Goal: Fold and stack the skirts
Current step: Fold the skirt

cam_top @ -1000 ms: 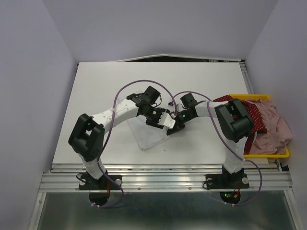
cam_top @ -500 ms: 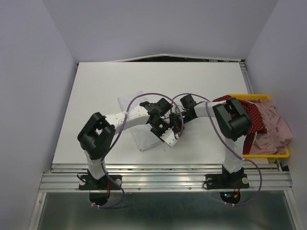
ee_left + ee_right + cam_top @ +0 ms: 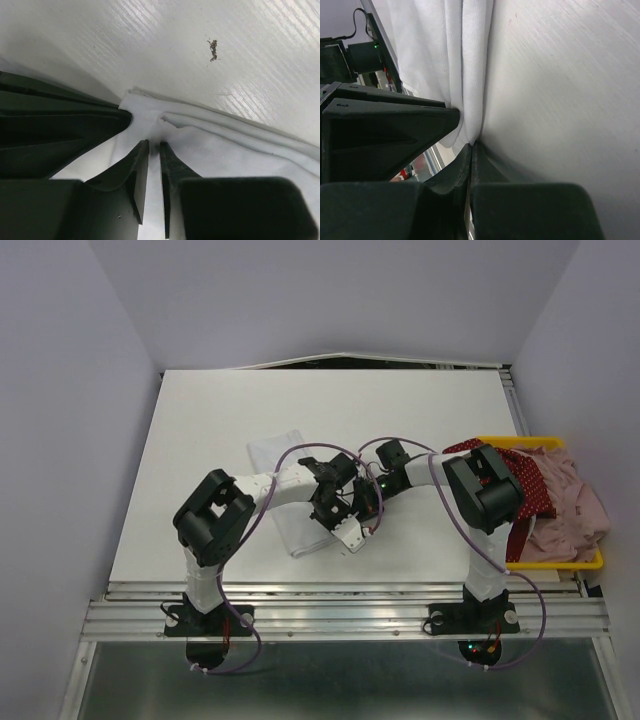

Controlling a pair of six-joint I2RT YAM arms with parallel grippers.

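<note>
The left claw (image 3: 154,144) has its fingers drawn almost together with a thin slit between them. The tips sit at the corner of a white cloth (image 3: 225,150), and the claw appears clamped on that hem. The right claw (image 3: 471,145) is pressed together on the folded edge of the same cloth. Both claws meet at the side of the cloth nearest the yellow tray (image 3: 590,562). The cloth lies on the tabletop (image 3: 220,410), to the left of the tray and apart from it. The dark red skirt (image 3: 530,485) and the pink skirt (image 3: 575,510) lie heaped in the tray, neither yet folded; the red one drapes over the tray's left rim.

Step in hand, as judged: laying a fold in the cloth. Move both claws level and at matched speed — an uneven pull will skew the edge. Lower the edge onto the layer beneath before releasing. Then lift straight up — a sideways exit may drag the fold open.
</note>
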